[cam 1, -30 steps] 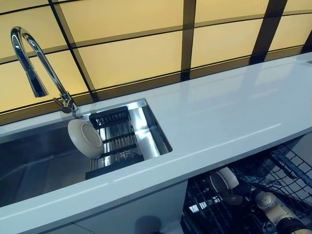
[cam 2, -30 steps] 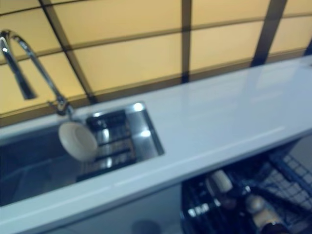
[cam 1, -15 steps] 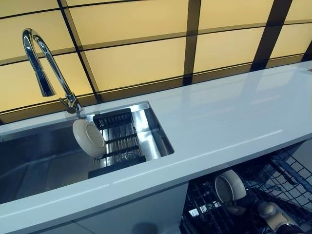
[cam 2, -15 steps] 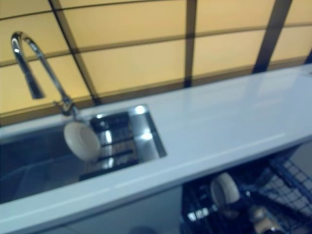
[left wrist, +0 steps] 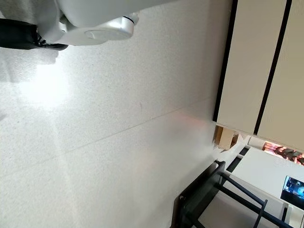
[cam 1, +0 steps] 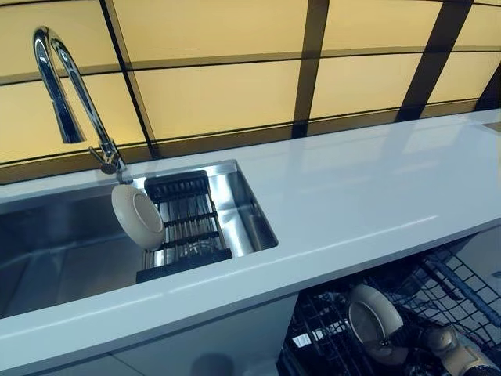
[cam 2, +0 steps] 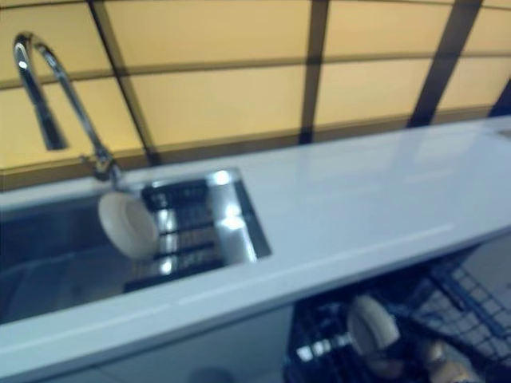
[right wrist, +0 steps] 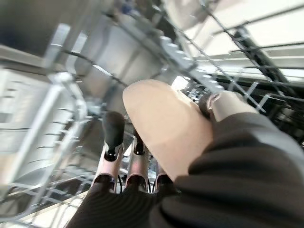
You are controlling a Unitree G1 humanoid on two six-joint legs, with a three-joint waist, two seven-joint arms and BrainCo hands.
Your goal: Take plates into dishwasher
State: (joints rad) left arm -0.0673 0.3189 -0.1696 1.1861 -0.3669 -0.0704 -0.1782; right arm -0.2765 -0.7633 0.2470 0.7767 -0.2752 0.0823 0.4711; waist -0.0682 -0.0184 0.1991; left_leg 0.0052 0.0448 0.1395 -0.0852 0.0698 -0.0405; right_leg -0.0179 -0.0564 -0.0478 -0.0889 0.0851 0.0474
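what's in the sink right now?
In the sink, a black drying rack sits at its right end, with one cream plate leaning upright against it. The rest of the basin looks bare; the part under the near counter edge is hidden.

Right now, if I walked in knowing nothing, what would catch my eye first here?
Probably the cream plate propped on edge in the steel sink, against a dark drying rack under the curved tap. Then, below the white counter, the right hand holds a second plate inside the wire dishwasher rack.
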